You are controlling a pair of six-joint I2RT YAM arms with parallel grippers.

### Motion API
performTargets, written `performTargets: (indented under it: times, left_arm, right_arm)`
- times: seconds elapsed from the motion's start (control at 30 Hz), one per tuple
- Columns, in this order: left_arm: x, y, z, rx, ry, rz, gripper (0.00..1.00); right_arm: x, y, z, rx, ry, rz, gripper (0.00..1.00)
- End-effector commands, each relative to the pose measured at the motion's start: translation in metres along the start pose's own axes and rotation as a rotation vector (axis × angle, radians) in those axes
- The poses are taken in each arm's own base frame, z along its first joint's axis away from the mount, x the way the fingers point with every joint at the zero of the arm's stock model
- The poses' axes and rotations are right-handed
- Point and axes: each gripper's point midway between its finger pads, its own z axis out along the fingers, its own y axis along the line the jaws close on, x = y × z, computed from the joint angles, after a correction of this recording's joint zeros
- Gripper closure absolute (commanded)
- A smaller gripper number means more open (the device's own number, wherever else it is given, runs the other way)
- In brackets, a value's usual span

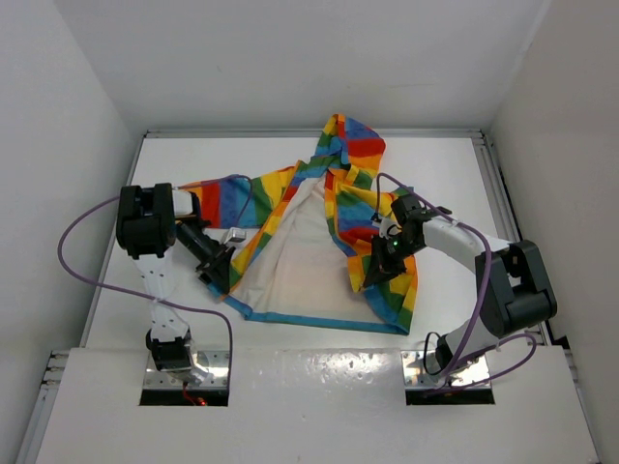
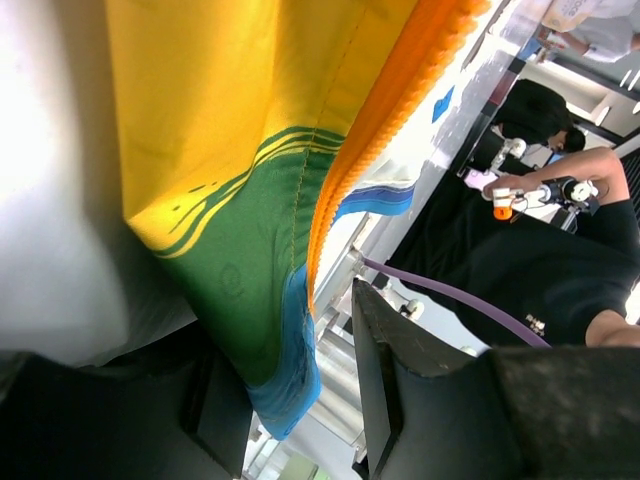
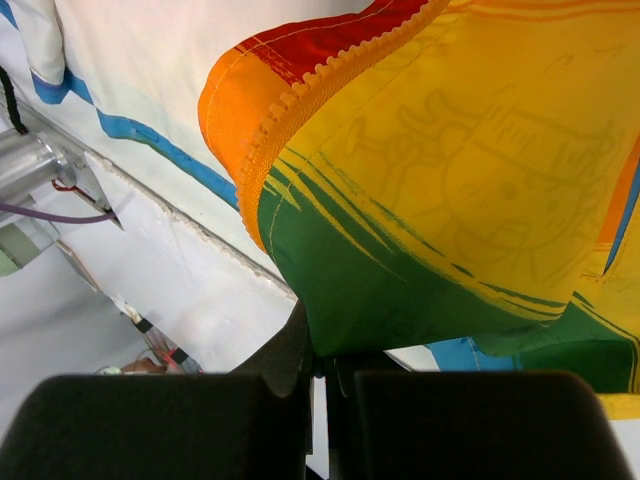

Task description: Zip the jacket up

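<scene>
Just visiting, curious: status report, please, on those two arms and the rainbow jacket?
Right end effector shut on the jacket, front edge. Left end effector open, hem between its fingers. Jacket lies open, unzipped. Nothing in the way.

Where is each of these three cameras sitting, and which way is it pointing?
Top external: fixed above and behind the arms, looking down on the table and jacket; both arms, left gripper and right gripper show.
Left wrist: on the left arm, looking along its dark fingers at the zipper.
Right wrist: on the right arm, looking past its fingers pinching green fabric.
Shared: both wrist views show the zipper's orange teeth.
</scene>
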Motion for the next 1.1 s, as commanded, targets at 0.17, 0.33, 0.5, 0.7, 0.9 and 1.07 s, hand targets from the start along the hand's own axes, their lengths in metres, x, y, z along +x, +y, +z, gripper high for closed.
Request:
performTargets:
  times: [0.17, 0.33, 0.5, 0.7, 0.9, 1.07]
  left_arm:
    - [-0.033, 0.097, -0.013, -0.298, -0.081, 0.231, 0.52]
    - [-0.033, 0.100, -0.014, -0.311, -0.078, 0.234, 0.55]
    - [-0.033, 0.100, -0.014, -0.311, -0.078, 0.234, 0.64]
    - [-0.034, 0.099, -0.016, -0.318, -0.082, 0.248, 0.87]
    - [-0.058, 0.054, -0.033, -0.265, -0.262, 0.346, 1.00]
    - [-0.084, -0.034, -0.055, -0.134, -0.574, 0.428, 1.00]
  right_arm:
    - [-0.011, 0.010, -0.008, -0.023, -0.052, -0.057, 1.00]
    - [-0.013, 0.011, -0.007, -0.027, -0.056, -0.054, 1.00]
    - [-0.013, 0.010, -0.006, -0.025, -0.051, -0.054, 1.00]
    - [-0.012, 0.013, -0.007, -0.022, -0.052, -0.078, 1.00]
    - [-0.017, 0.027, -0.022, -0.057, -0.107, -0.199, 1.00]
    - [-0.019, 0.058, -0.047, -0.181, -0.214, -0.357, 1.00]
